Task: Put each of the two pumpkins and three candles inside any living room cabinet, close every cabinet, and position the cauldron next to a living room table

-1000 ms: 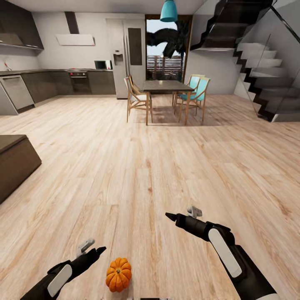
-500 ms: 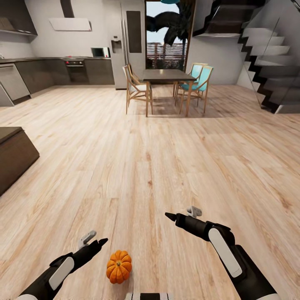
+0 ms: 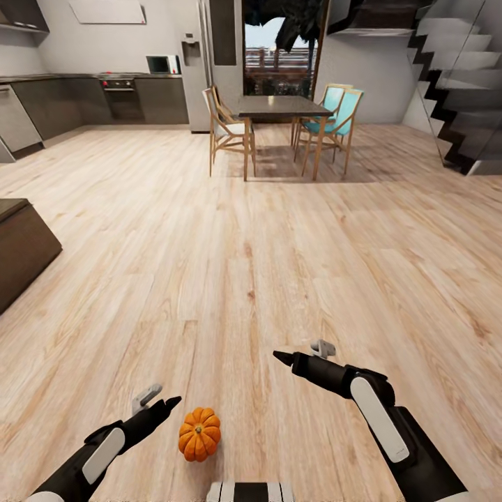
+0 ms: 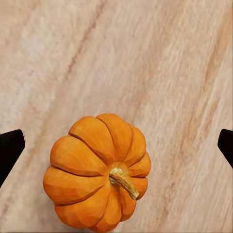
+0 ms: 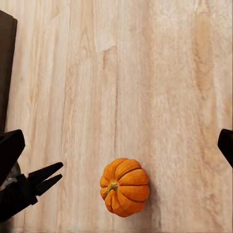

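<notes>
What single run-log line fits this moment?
pumpkin: on floor, ungrasped | left gripper: beside pumpkin | right gripper: empty, apart | table: far ahead

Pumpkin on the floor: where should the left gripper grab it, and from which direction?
Across the ribbed body at its widest part, coming straight down from above. The pumpkin sits upright on the wood floor, stem up, with nothing beside it. The stem looks too thin and crooked to hold. The left gripper is open just beside it, so probably a short reach.

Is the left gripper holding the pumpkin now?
No. In the head view the pumpkin sits on the wood floor, and the left gripper is beside it, apart from it.
</notes>
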